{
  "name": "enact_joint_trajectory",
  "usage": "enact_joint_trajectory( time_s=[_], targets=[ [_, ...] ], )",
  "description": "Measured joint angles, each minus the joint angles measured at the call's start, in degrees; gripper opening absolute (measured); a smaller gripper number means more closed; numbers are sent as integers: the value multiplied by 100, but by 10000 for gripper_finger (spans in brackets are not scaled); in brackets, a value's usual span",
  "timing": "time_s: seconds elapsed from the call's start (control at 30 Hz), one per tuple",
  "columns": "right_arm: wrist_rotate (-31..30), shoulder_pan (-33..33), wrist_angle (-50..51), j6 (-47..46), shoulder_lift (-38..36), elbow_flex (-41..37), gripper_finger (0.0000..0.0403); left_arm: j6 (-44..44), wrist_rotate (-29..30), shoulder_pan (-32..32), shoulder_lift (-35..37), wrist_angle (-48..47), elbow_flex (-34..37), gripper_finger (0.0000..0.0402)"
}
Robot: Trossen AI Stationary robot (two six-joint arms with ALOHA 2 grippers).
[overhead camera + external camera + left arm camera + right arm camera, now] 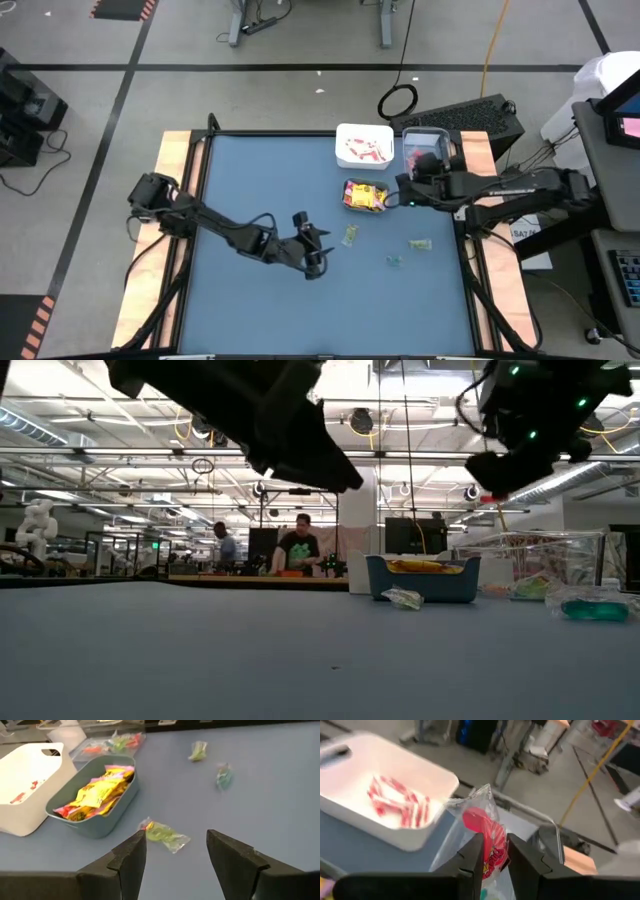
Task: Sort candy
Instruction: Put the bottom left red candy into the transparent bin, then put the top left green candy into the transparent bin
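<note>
- Left end effector point(175, 852): jaws parted and empty; poised over the desk point(250, 300) near its middle, just at 9 o'clock of a green clear-wrapped sweet point(165, 835), which lies flat on the surface.
- Right end effector point(492, 857): jaws closed on a red clear-wrapped sweet point(485, 837); held aloft at the desk's 1 o'clock region, over the clear container point(425, 145) and beside the white container point(390, 805) of pink-white sticks point(397, 802).
- Teal container point(95, 800): holds the yellow packets point(100, 792); sits at 1 o'clock of the green sweet.
- Two further loose sweets point(420, 245), point(394, 261) remain toward the desk's 3 o'clock side.
- Judgement: sorting is partly complete; right arm is at the delivery step, and next needs to release over the clear container; left arm needs to descend, straddle the green sweet and close.
</note>
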State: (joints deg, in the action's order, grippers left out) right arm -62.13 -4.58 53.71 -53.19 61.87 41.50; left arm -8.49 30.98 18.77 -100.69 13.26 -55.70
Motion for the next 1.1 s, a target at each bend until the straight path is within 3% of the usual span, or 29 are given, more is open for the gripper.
enact_joint_trajectory(
  time_s=[0.23,0.37,0.63,0.9,1.1],
  targets=[
    [450,-441,-6,7,524,0,91,417,-11,-116,-52,-27,4,215],
    [813,-568,50,35,572,0,126,443,-56,-119,-52,-27,4,215],
    [897,-469,43,31,333,0,207,279,-595,-129,-52,-29,4,215],
    [995,923,-1041,579,-353,0,239,-128,-649,-502,-343,475,4,215],
    [982,2092,-2115,1165,-334,0,240,-456,-832,-773,-962,1025,6,215]
  ],
)
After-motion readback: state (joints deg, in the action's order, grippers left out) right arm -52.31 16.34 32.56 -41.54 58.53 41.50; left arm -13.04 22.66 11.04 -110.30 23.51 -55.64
